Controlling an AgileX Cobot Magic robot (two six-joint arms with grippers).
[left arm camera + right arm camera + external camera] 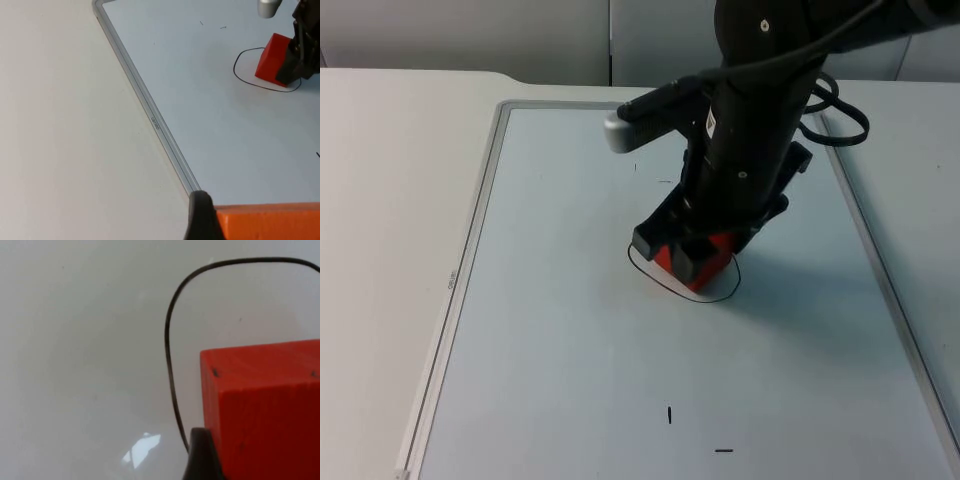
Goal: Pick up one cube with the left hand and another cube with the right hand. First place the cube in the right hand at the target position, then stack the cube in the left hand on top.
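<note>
A robotics test bench in a lab setting

A whiteboard [570, 350] with a thin silver frame lies flat on a plain white desk [380, 200], which ends at a grey partition wall [470, 30] beyond the board's far edge. On the whiteboard, a hand-drawn black ring [705, 296] and small pen ticks [670, 415] mark positions. A black robot arm [760, 100] reaches down over the ring with a red cube [720, 255] in its claw [692, 258], a staged experiment rather than a home or shop.

red cube [718, 262] | inside drawn ring [650, 276], upright | orange cube [270, 222] | at black fingertip
</note>
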